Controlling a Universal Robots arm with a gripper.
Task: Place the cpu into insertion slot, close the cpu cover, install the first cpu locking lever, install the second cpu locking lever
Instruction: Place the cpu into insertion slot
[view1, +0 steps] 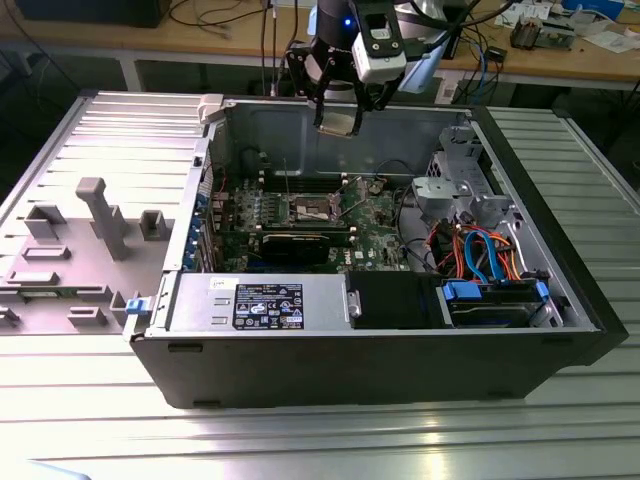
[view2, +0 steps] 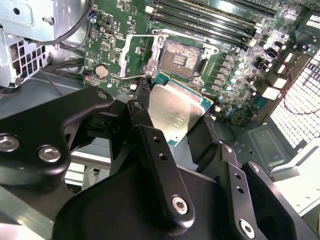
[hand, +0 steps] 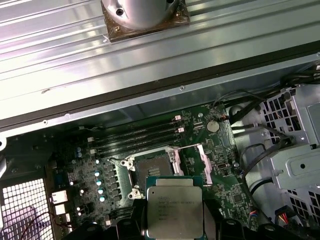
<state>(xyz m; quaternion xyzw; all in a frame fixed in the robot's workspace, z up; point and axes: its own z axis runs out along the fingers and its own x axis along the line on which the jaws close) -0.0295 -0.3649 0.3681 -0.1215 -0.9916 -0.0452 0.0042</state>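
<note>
From where I stand, the gripper hangs in the upper middle of the exterior view, above the open computer case and well clear of the green motherboard. Its claw is pinching the cpu by two opposite edges. In the second wrist view the black fingers sit tight against the chip's sides, with its silver face showing. The cpu is up in the air, apart from the insertion slot, which lies uncovered with its dark contact field on show. In the first wrist view the cpu cover stands flipped open just beside the slot, and long memory slots run alongside it. In the exterior view a black graphics card lies just below mid-frame. The power supply sits along the case's near wall, lower left of centre. The case rests on a ribbed metal table.
</note>
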